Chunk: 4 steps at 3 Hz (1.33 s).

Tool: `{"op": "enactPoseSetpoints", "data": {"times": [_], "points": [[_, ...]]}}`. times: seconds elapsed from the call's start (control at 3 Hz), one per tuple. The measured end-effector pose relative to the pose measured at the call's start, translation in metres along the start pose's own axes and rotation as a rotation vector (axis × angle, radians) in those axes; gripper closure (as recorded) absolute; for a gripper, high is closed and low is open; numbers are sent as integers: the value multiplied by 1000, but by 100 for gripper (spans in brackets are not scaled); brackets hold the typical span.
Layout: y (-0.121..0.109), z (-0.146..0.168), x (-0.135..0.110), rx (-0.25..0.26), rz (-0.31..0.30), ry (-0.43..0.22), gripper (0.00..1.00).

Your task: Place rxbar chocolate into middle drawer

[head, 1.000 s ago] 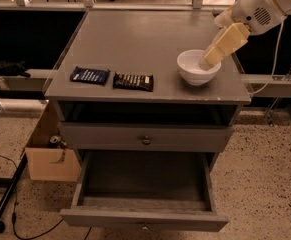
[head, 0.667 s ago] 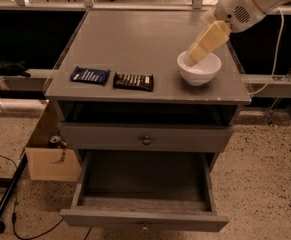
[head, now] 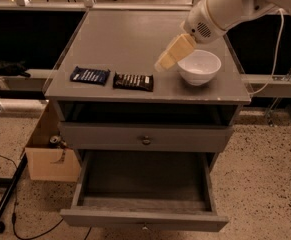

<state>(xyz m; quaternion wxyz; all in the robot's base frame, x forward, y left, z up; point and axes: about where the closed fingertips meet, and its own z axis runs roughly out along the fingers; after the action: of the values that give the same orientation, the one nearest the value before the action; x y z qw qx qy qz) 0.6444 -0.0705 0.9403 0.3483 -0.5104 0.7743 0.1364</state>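
The rxbar chocolate point(head: 133, 82), in a dark wrapper with white lettering, lies flat near the front edge of the grey cabinet top point(head: 125, 39). A blue-wrapped bar point(head: 89, 75) lies just left of it. My gripper point(head: 167, 59) hangs above the cabinet top. It is a little right of and behind the rxbar chocolate, beside the left rim of a white bowl point(head: 199, 66), and touches nothing. The middle drawer point(head: 185, 219) is pulled out wide at the bottom and holds nothing. The knobbed drawer front point(head: 145, 140) above it is closed.
A cardboard box point(head: 47, 159) stands on the floor left of the cabinet, with a dark pole and cables point(head: 7, 199) beside it. A white rail point(head: 275, 79) runs behind the cabinet on the right.
My gripper has moved left and down, from over the white bowl to its left side, closer to the rxbar chocolate. The bars, bowl and drawers have not moved.
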Motion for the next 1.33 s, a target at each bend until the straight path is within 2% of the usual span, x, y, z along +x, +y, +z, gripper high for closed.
{"op": "enactPoseSetpoints", "data": {"times": [0.33,0.67,1.0,1.33], "points": [[0,4,0,2,3,-2,0],[-2,11,0,17,35,-13,0],[3,31,-9,16,69,-33,0],[13,59,-27,-1,75,-46,0]]}}
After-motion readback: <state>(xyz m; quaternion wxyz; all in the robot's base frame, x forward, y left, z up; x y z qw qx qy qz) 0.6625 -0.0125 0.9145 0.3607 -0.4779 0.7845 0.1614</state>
